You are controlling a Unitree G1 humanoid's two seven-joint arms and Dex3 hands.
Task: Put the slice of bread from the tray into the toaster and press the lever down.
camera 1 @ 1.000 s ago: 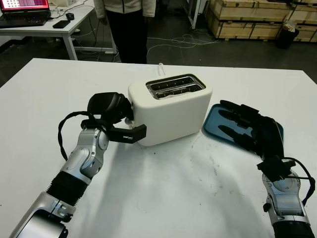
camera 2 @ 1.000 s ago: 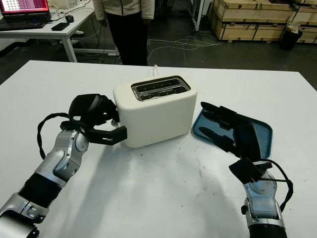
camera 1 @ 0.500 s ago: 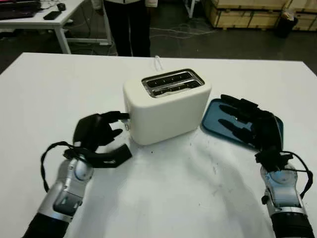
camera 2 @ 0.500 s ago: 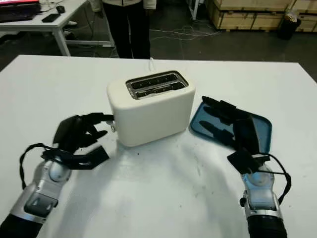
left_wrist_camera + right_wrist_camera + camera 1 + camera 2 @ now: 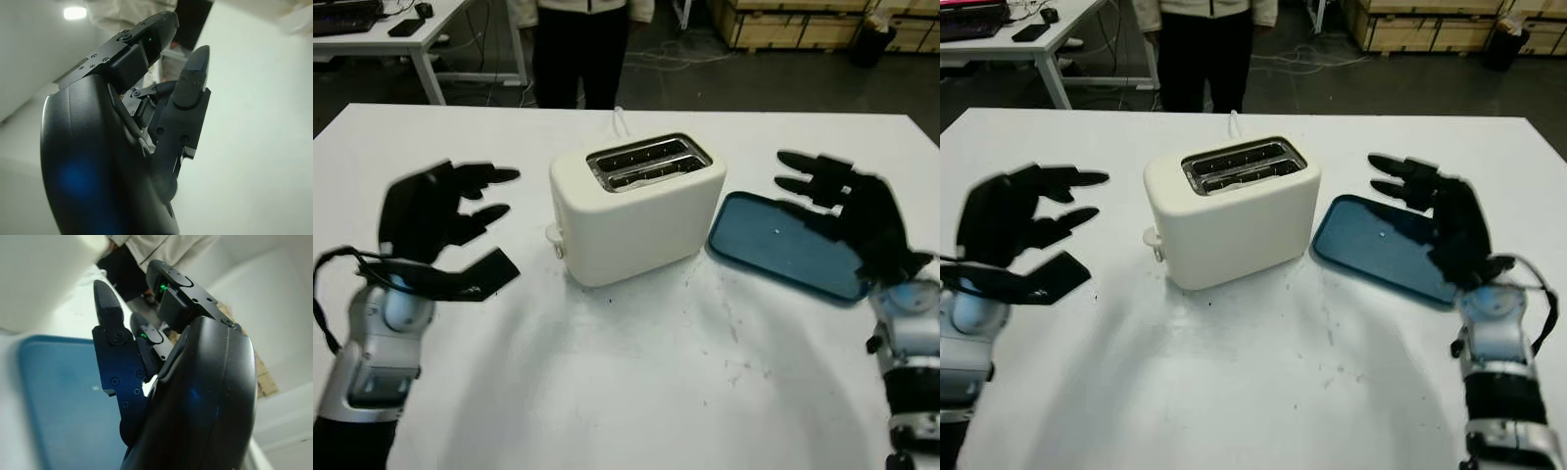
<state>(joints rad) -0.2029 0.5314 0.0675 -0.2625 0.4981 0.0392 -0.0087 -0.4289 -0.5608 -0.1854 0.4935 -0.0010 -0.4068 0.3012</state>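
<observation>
A cream two-slot toaster stands mid-table, its slots dark inside. Its small lever knob sits low on the left end. Right of it lies a blue tray, showing bare blue surface. My left hand is open and raised in the air left of the toaster, well apart from the lever. My right hand is open and lifted above the tray's right part. In the right wrist view its fingers hang over the tray.
A person stands just behind the table's far edge. A side table is at the back left and wooden crates at the back right. The white table stretches in front of the toaster.
My left hand has come away from the toaster's lever end, moving left and up. My right hand has moved right above the tray.
</observation>
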